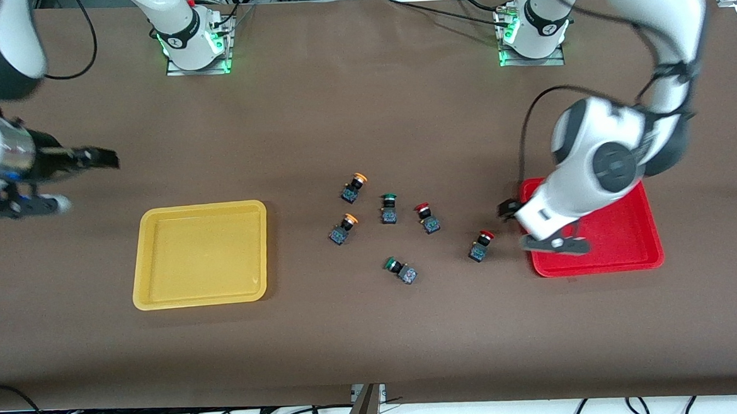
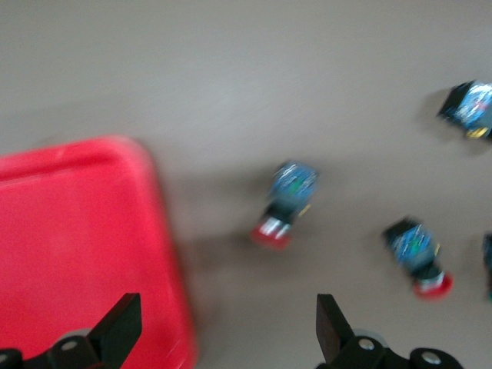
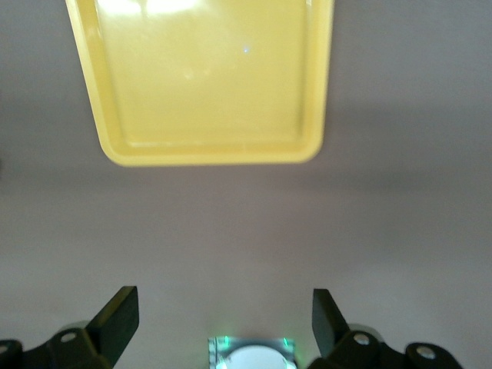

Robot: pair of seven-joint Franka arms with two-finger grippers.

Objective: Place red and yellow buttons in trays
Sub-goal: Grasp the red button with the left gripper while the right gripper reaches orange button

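We placed nothing yet — both trays (image 1: 198, 211) are empty; left pincer (image 2: 231, 338) and right pincer (image 3: 227, 323) gape, holding nothing

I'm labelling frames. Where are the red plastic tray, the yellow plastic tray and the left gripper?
red plastic tray (image 1: 628, 231): front view, bare floor.
yellow plastic tray (image 1: 200, 253): front view, floor centre.
left gripper (image 2: 223, 327): left wrist view, between fingertips.
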